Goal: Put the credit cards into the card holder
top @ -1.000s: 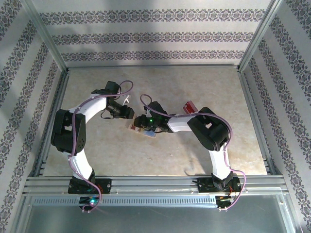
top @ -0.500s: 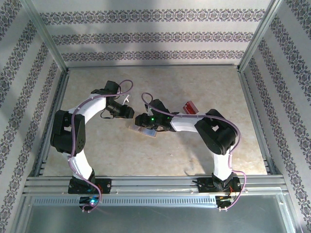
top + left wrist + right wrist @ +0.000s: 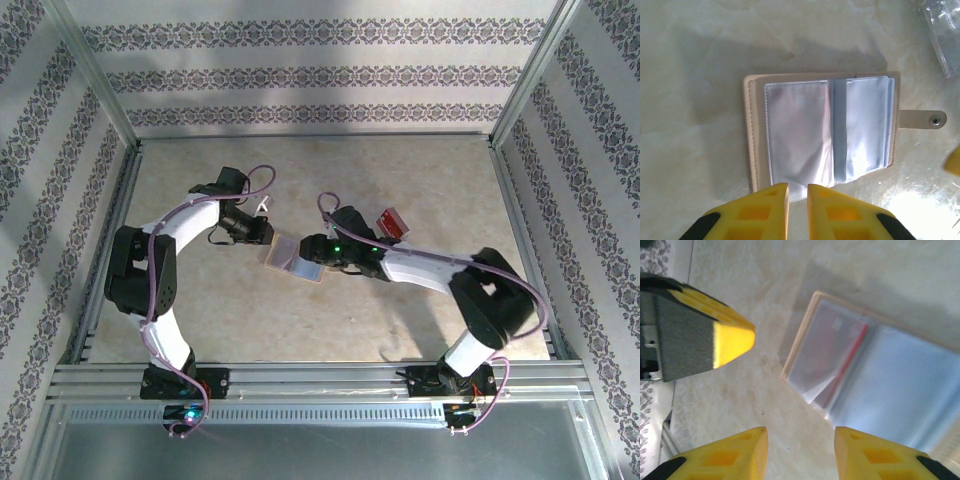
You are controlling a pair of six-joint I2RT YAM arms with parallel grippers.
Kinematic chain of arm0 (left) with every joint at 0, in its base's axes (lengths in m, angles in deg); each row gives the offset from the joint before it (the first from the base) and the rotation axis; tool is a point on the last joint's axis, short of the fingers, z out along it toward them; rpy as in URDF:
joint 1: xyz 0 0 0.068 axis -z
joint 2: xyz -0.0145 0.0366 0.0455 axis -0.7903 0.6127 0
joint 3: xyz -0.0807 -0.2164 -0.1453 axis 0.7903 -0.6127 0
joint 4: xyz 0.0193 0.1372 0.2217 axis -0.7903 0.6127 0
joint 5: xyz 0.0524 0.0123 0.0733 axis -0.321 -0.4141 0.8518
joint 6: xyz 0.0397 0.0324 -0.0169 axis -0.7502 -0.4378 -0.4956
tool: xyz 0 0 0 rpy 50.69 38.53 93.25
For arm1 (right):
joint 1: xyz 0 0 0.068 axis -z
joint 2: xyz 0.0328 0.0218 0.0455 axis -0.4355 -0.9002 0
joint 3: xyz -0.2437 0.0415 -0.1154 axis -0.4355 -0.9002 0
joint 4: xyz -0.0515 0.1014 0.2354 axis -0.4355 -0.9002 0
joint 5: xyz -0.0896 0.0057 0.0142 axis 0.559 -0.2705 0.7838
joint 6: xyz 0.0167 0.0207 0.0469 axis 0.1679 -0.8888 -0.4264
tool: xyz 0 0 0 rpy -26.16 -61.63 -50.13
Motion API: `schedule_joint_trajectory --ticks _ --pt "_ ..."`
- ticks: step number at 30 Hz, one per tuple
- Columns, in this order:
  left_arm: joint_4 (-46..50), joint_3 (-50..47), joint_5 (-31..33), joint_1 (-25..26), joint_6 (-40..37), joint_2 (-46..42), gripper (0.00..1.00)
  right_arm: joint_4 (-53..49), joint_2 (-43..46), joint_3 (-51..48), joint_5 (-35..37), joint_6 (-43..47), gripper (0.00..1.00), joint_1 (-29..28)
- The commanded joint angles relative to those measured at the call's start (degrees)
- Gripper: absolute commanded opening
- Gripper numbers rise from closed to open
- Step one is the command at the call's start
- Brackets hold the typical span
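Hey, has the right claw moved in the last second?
Yes. In the top view the right claw has pulled back rightward off the card holder, toward the stack of red credit cards.

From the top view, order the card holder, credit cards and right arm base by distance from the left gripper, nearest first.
1. card holder, just beside it, centre.
2. credit cards, farther right.
3. right arm base, near-right edge.

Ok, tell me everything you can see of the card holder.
The card holder lies open and flat on the pale table, tan cover down, clear bluish sleeves up. Its closing tab with a snap sticks out sideways. One sleeve holds a red card. The left hand sits at its edge; contact unclear.
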Motion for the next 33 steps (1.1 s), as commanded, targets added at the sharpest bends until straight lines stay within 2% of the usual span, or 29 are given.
schedule_joint_trajectory --ticks 1,6,11,15,17,20,24,29,33 --pt "0.92 1.78 -1.34 1.66 -1.2 1.72 0.16 -6.25 5.72 -2.71 5.99 4.58 0.42 1.44" --pt "1.5 2.57 2.0 4.34 -3.0 0.66 0.13 -16.1 15.47 -5.97 12.66 8.14 0.48 3.89" --pt "1.14 3.24 4.27 7.31 -3.69 -1.21 0.13 -22.47 26.27 -10.09 14.29 10.11 0.57 9.25" --pt "-0.34 5.32 5.77 10.28 -5.82 -1.8 0.14 -26.91 37.03 -13.97 15.95 13.62 0.8 13.91" --pt "-2.3 6.31 6.52 11.86 -6.68 -1.89 0.13 -28.87 41.57 -15.17 13.6 15.42 0.97 17.92" --pt "-4.5 8.69 7.16 14.66 -7.37 -1.17 0.14 -31.6 45.71 -15.78 8.25 18.04 0.98 24.96" --pt "-5.78 12.9 7.53 18.12 -6.24 1.68 0.13 -34.32 45.63 -13.84 4.7 22.25 0.98 31.37" --pt "-7.56 18.52 5.42 21.28 -2.19 6.23 0.0 -36.43 40.09 -8.15 4.32 28.73 0.98 33.27" --pt "-7.24 24.28 4.12 24.22 0.08 11.14 0.0 -36.61 32.7 -3.72 4.68 33.2 0.98 33.69"
